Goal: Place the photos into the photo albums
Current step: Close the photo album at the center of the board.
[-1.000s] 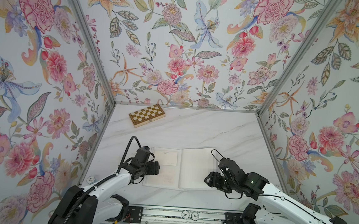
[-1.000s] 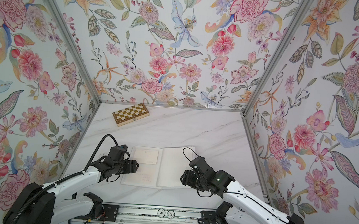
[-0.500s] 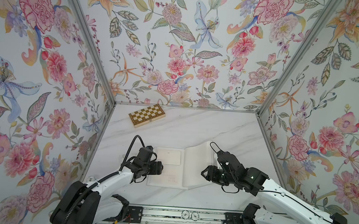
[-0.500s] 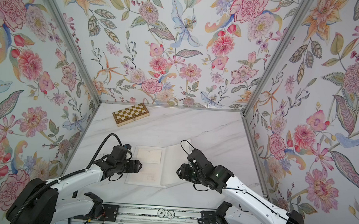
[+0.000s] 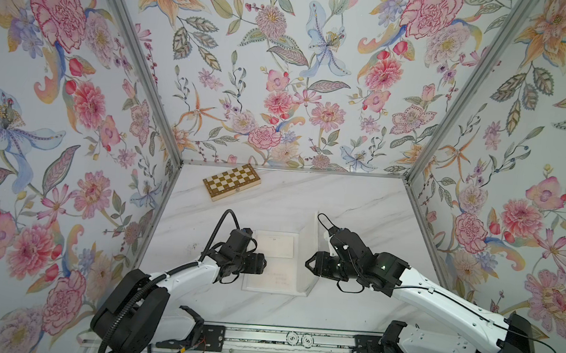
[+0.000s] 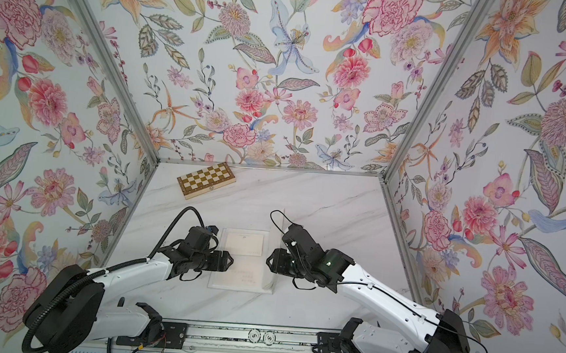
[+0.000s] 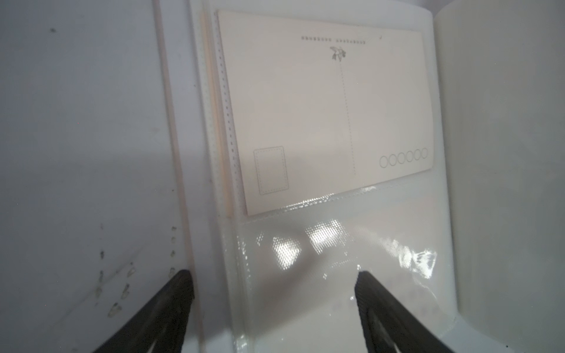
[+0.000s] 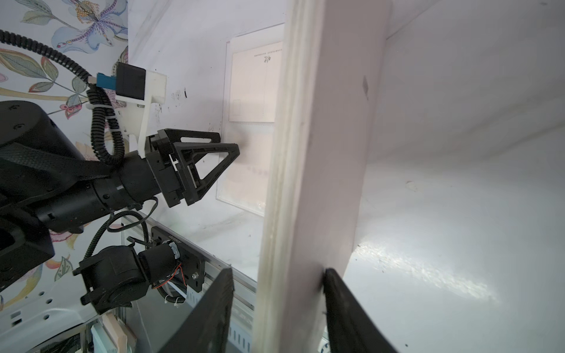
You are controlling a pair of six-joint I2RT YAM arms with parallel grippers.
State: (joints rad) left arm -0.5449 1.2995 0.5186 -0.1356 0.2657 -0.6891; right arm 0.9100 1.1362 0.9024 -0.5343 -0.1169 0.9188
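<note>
find photo album [image 5: 277, 282] open on table [image 5: 358, 203] between both arms, long axis pointing away from the base: left half flat, right half [image 8: 324, 137] stood on edge. see one photo [image 7: 321, 107] tucked into the flat half, at its far end; no loose photos in view. read right gripper [image 8: 278, 270] astride the upright half, outer finger [image 8: 351, 311] touching it, inner one just off the page edges; cannot tell whether clamped. note left gripper [image 5: 263, 263] wide open, empty, over the flat half's outer edge. judge next move as tipping the half leftward about the spine; right arm nearer.
</note>
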